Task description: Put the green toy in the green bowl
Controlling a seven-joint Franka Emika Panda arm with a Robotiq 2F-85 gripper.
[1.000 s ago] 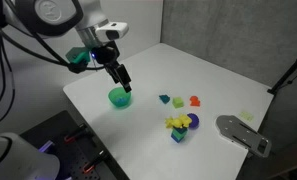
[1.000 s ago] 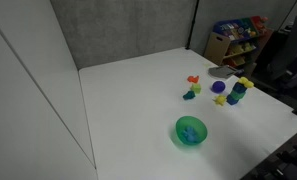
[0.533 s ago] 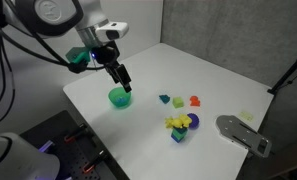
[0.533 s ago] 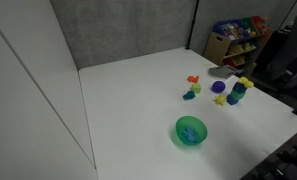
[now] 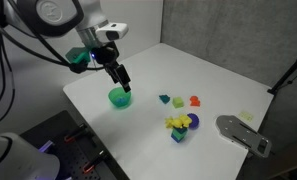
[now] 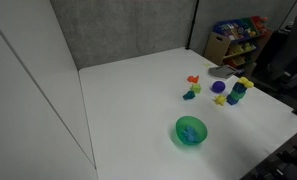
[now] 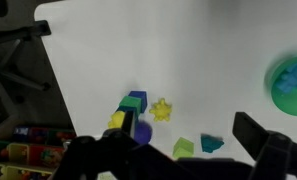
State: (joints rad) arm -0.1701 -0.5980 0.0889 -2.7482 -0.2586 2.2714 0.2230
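Note:
The green bowl stands near a table corner; it also shows in the other exterior view and at the right edge of the wrist view. A bluish patch shows inside it; I cannot tell what it is. The green toy, small and dark teal, lies on the table beside a lighter yellow-green piece. In an exterior view the toy lies well apart from the bowl. My gripper hovers high above the table. In the wrist view the gripper has its fingers wide apart and empty.
A yellow, purple and blue toy cluster and an orange piece lie near the green toy. A yellow star lies by the cluster. A grey flat object sits at the table edge. A shelf of colourful items stands behind.

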